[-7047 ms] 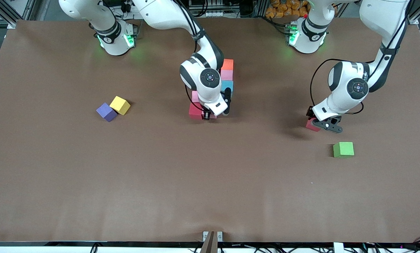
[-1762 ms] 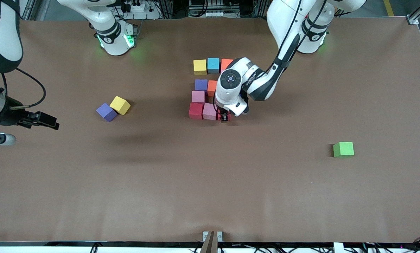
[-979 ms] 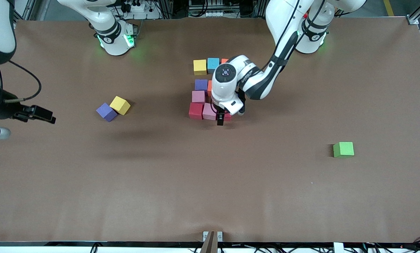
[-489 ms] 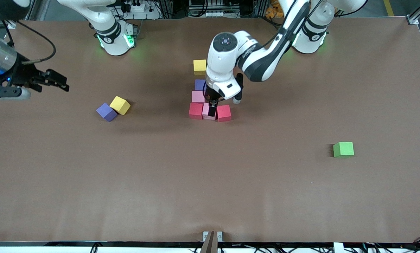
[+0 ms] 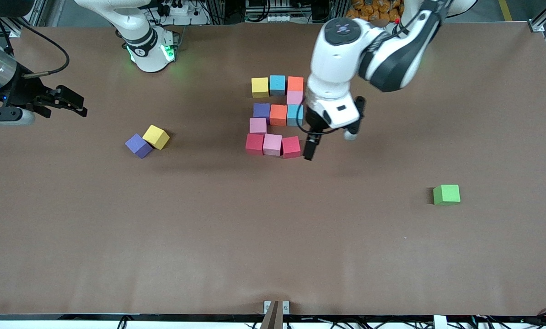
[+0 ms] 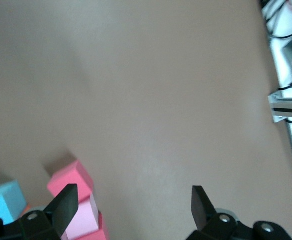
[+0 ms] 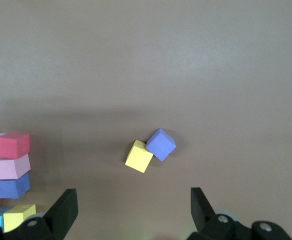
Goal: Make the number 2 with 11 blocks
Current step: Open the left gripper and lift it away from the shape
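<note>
I see the number 2 [image 5: 275, 117] near the table's middle, a blocky figure of small matte cubes, three wide and five rows tall. Its row nearest the bases is yellow, light blue and orange; then one pink cube; then purple, orange and light blue; then one pink; the row nearest the front camera is red, pink and red. The cubes touch, though the nearest red one sits slightly skewed. At about nine o'clock from the figure, a spare yellow cube [image 5: 156, 136] touches a spare purple cube [image 5: 138, 145]. My left gripper [image 5: 327, 144] hangs empty, fingers spread, just beside the figure's nearest row. My right gripper [image 5: 67, 101] waits, fingers spread, over the right arm's end of the table.
</note>
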Robot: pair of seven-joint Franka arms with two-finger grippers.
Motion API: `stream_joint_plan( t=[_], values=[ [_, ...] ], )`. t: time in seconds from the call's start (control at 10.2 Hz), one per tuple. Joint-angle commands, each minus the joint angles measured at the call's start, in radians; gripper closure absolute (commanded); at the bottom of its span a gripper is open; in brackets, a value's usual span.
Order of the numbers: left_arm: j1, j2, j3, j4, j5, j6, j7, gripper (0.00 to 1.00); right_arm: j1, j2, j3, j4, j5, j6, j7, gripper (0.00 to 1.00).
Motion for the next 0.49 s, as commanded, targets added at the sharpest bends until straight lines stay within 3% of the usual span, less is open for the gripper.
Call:
stream_joint_plan(
  t=[0.0,0.39],
  values=[
    [0.064,-0.024,-0.006,0.001,0.02,-0.029,0.216,0.0,0.0,0.036,0.002,0.066,-0.005,-0.033,0.033,0.0],
    [0.24,-0.09,-0.008,0.018,0.021,-0.15,0.681,0.0,-0.005,0.065,0.002,0.103,-0.025,-0.042,0.02,0.0]
  ],
)
